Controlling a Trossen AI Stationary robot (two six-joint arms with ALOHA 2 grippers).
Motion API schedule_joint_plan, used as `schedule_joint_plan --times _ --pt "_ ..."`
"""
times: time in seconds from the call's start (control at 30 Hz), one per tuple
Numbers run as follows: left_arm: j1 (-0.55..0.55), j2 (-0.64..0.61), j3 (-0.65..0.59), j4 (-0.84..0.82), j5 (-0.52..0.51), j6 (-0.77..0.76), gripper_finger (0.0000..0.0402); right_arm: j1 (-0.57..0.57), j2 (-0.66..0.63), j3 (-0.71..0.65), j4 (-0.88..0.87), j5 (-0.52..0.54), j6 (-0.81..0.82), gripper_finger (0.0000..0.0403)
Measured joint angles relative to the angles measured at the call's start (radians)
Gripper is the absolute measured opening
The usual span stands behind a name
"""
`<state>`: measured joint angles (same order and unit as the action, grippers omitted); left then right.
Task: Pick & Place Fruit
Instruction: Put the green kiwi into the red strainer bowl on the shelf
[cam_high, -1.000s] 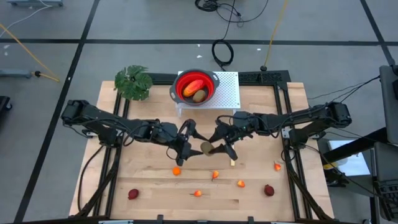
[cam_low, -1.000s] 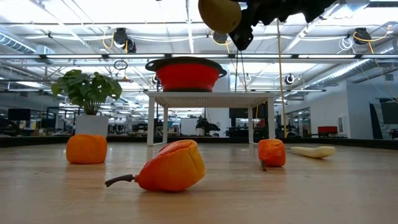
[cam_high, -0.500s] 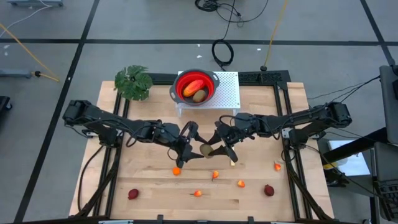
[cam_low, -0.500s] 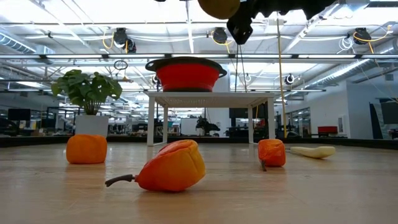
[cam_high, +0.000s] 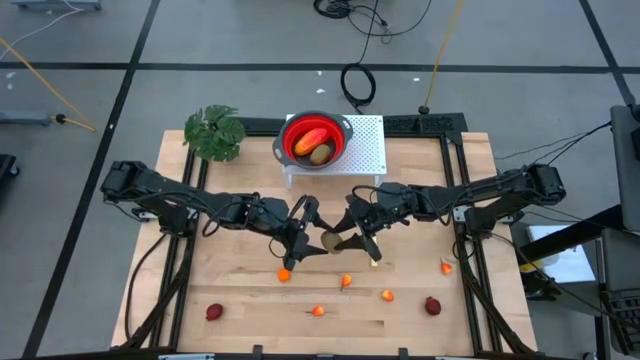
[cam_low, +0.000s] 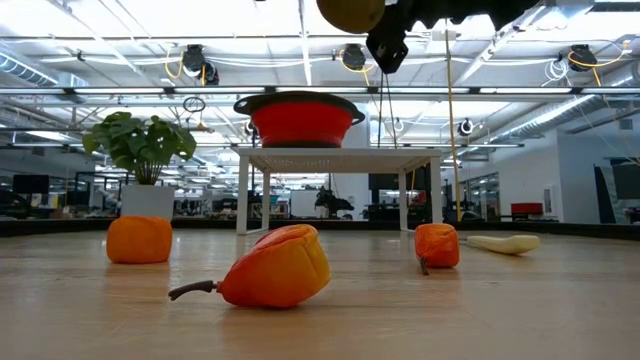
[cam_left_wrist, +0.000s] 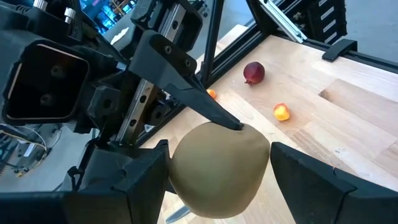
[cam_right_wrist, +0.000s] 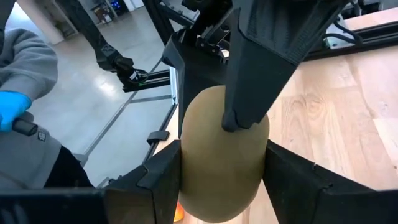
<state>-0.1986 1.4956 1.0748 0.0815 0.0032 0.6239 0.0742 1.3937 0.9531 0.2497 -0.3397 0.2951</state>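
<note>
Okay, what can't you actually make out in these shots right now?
- Brown fruit: in the high view both grippers crowd it; which one carries it is unclear.
- Low view: the fruit and arms are cut off by the top edge.
- Red bowl: its wall hides its contents in the low view.
- Person in the right wrist view: cut off by the edge.

I am holding a brown oval fruit (cam_low: 350, 13) aloft in my gripper (cam_low: 385, 48), while five orange fruits (cam_low: 274, 267) are lying on the table (cam_low: 500, 310) below.
</note>
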Motion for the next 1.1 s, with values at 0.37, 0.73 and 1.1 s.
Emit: schedule_joint_plan --times 0.37,0.73,1.1 --pt "0.000 0.000 0.000 -0.002 -0.004 0.003 0.0215 0.000 0.000 0.000 -0.002 0.000 0.007 0.0192" --pt "0.000 0.000 0.000 -0.021 -0.036 -0.003 0.0179 0.000 0.000 0.001 -0.017 0.003 0.071 0.0208" --pt "-0.001 -0.009 0.000 -0.071 -0.087 -0.027 0.0167 -0.001 0.000 0.002 -0.130 -0.002 0.117 0.0232"
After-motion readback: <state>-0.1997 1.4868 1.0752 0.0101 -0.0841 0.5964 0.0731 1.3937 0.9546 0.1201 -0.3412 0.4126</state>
